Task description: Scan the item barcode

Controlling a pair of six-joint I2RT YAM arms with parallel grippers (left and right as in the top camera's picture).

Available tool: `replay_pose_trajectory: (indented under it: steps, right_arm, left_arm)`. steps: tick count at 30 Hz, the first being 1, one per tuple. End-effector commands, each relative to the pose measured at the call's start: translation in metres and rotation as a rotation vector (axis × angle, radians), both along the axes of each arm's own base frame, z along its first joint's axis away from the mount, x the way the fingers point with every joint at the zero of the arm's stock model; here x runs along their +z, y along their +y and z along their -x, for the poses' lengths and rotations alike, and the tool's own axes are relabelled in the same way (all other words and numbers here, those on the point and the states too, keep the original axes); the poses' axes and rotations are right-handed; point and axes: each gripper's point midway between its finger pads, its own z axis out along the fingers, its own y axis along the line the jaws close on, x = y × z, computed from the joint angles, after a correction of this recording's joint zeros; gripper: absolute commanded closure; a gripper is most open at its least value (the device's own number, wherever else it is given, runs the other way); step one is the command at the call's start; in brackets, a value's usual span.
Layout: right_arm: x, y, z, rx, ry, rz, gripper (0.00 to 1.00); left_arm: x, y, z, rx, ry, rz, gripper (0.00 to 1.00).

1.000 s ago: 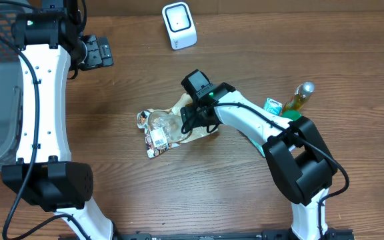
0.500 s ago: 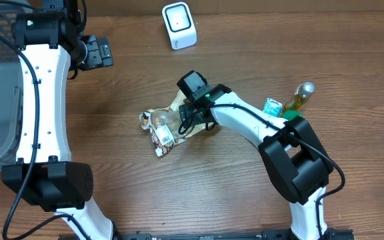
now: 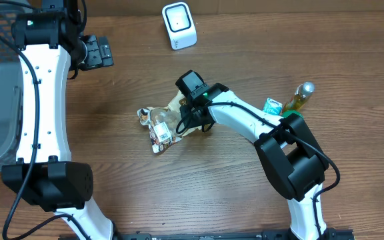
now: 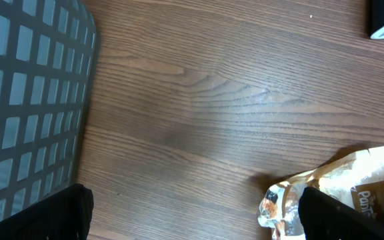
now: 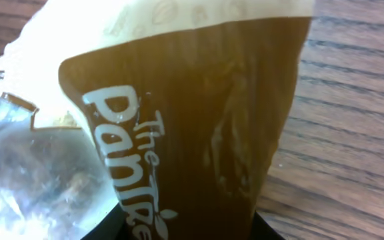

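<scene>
- The crinkled brown-and-cream snack bag with a clear window (image 3: 160, 125) lies flat near the middle of the wooden surface (image 3: 245, 193). It is well apart from the white box-shaped barcode scanner (image 3: 179, 25) at the far edge.
- The right hand (image 3: 191, 117) is down over the bag's brown printed end. In the right wrist view that end fills the frame, set between the two dark fingers (image 5: 109, 230). Whether they pinch it or only flank it I cannot tell.
- The left hand (image 4: 192, 203) is spread wide and holds nothing. It hangs above bare wood between the grey mesh basket (image 4: 25, 87) and the bag.
- A small white label (image 3: 160, 137), probably the barcode, faces up on the bag's near-left end. Its print is too small to read.
- A small green carton (image 3: 273, 105) and a slim bottle of yellowish liquid (image 3: 300, 95) sit just beside each other off to the right, apart from the bag.
- Step in hand, as I judge it: securing the bag at its brown end, the pick-up before any scanning. The scan is not yet done.
- The next move calls for a firm hold on thin, slippery film and a lift clear of the surface. Then comes a carry toward the scanner, with the bag turned so the label faces its window. A limp bag may fold over the label, so that end should hang free.
</scene>
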Motion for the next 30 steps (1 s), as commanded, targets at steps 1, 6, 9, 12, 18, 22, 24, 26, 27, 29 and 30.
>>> replay_pose_trajectory:
  steps: [1, 6, 9, 12, 18, 22, 24, 26, 27, 29, 30]
  right_arm:
    - [-0.003, -0.006, 0.001, -0.012, 0.044, -0.016, 0.76]
    - [0.026, 0.002, 0.002, -0.014, 0.098, -0.177, 0.78]
    - [0.034, 0.000, 0.002, -0.025, 0.106, -0.197, 0.78]
    - [0.042, 0.001, 0.001, -0.022, 0.089, -0.208, 0.79]
    - [0.081, 0.008, -0.004, -0.005, 0.039, -0.306, 0.85]
    - [0.134, 0.011, -0.008, 0.022, -0.016, -0.457, 0.95]
    - [0.149, 0.010, -0.007, 0.030, -0.022, -0.500, 0.96]
    - [0.161, 0.009, -0.004, 0.039, -0.016, -0.540, 0.96]
    - [0.164, 0.009, -0.003, 0.044, -0.009, -0.556, 0.96]
    - [0.164, 0.007, 0.005, 0.044, 0.038, -0.576, 0.96]
    - [0.163, 0.005, 0.005, 0.039, 0.044, -0.572, 0.96]
  left_arm:
    - [0.010, -0.004, 0.000, 0.000, -0.030, 0.001, 0.00]
    - [0.010, -0.004, 0.000, 0.000, -0.030, 0.001, 0.00]
    - [0.010, -0.004, 0.000, 0.001, -0.030, 0.001, 0.00]
    - [0.010, -0.004, 0.000, 0.000, -0.030, 0.001, 0.01]
    - [0.010, -0.004, 0.000, 0.001, -0.030, 0.001, 0.00]
    - [0.010, -0.004, 0.000, 0.000, -0.030, 0.001, 0.01]
    - [0.010, -0.004, 0.000, 0.001, -0.030, 0.001, 0.01]
    - [0.010, -0.004, 0.000, 0.000, -0.030, 0.001, 0.00]
    - [0.010, -0.004, 0.000, 0.001, -0.030, 0.001, 0.00]
    - [0.010, -0.004, 0.000, 0.000, -0.030, 0.001, 0.00]
    - [0.010, -0.004, 0.000, 0.000, -0.030, 0.001, 0.00]
